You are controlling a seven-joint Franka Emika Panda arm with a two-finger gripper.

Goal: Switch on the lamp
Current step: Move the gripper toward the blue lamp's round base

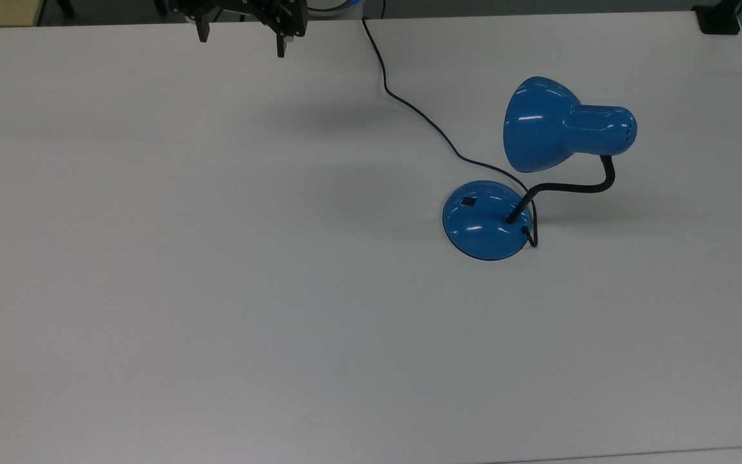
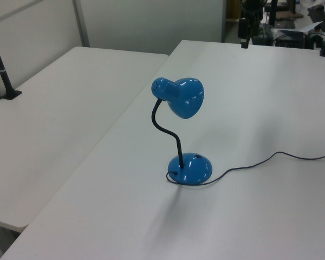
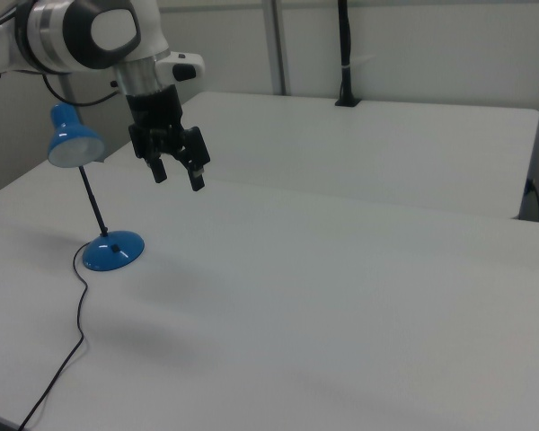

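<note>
The blue lamp stands upright on the white table, in the top view's right half. Its bell-shaped shade hangs on a black bendy neck above the round domed base. A small black switch sits on the base's upper left. No light shows in the shade. The thin black cord runs from the base to the table's far edge. My gripper hovers open and empty above the far edge, well to the top view's left of the lamp. In the right view the gripper hangs right of the base.
A second white table adjoins this one, with a black clamped post on its far side. A black block sits at the top view's upper right corner. The cord trails across the table towards its edge.
</note>
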